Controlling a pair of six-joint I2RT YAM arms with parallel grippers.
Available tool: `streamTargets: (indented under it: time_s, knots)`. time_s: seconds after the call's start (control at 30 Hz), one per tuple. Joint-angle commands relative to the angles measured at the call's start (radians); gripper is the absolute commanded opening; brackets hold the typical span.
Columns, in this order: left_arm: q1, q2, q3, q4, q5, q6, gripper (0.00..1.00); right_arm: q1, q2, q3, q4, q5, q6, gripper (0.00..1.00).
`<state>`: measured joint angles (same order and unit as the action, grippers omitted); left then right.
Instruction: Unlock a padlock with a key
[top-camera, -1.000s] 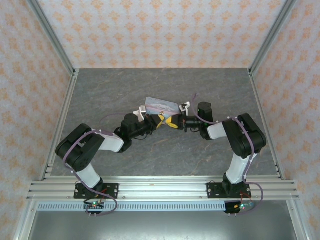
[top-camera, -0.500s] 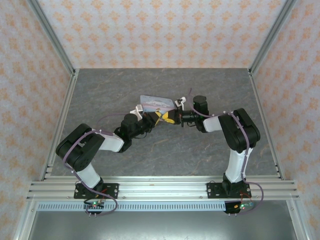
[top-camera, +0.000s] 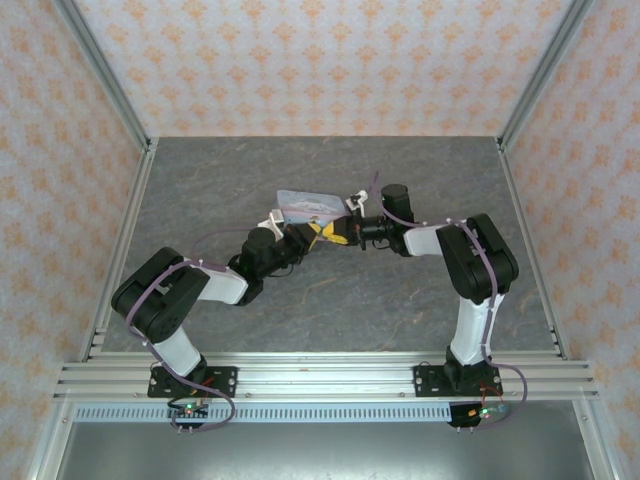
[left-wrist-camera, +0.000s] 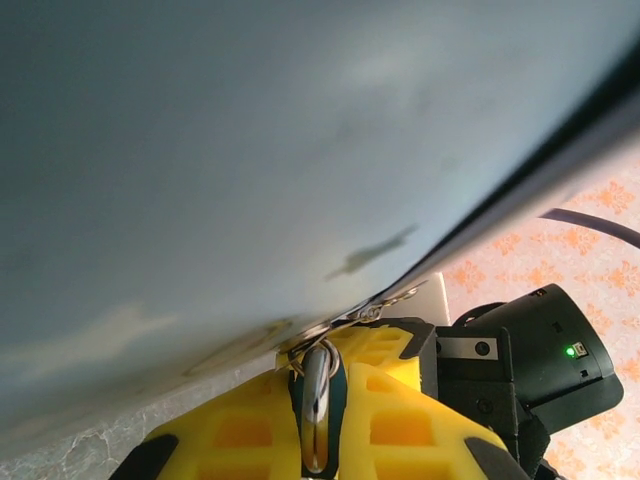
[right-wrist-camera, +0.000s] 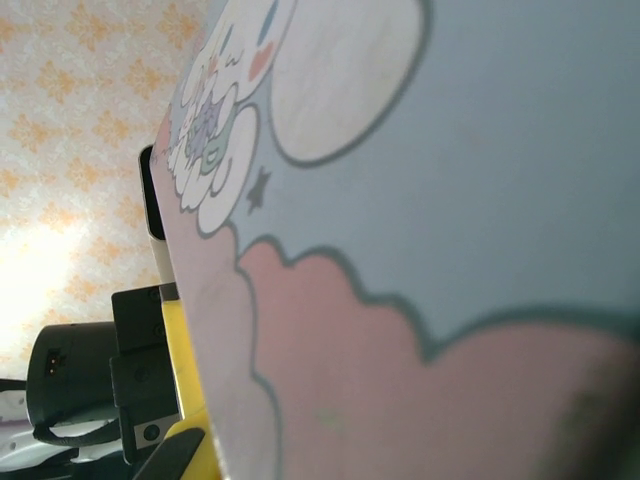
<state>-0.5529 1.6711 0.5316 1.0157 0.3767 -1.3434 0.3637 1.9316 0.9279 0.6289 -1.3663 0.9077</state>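
Left pincer (left-wrist-camera: 320, 378) grips the padlock (left-wrist-camera: 316, 415) at the tin box (top-camera: 308, 205), right pincer (top-camera: 340, 239) closed alongside; aiming the key in seems next.

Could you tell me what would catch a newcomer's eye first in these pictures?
The cartoon-printed tin box, tilted up mid-table, strikes first, with the left claw and right claw meeting at its near edge, yellow tips close together. In the left wrist view, a small silvery-teal piece, apparently the padlock, sits pinched between yellow fingers under the tin's rim.
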Motion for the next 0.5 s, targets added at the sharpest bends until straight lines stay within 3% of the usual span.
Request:
streamTargets:
  time_s: [0.0,0.13,0.47]
  knots:
    - [-0.093,-0.044,-0.006,0.109,0.272,0.001,0.00,-0.007,0.022,0.051,0.087,0.209,0.013,0.00]
    - [-0.093,-0.055,-0.021,0.003,0.200,-0.001,0.00,-0.007,0.019,0.041,0.094,0.219,0.028,0.00]
    - [-0.092,-0.031,-0.040,0.003,0.092,-0.102,0.00,0.007,0.042,0.048,0.109,0.274,0.092,0.02]
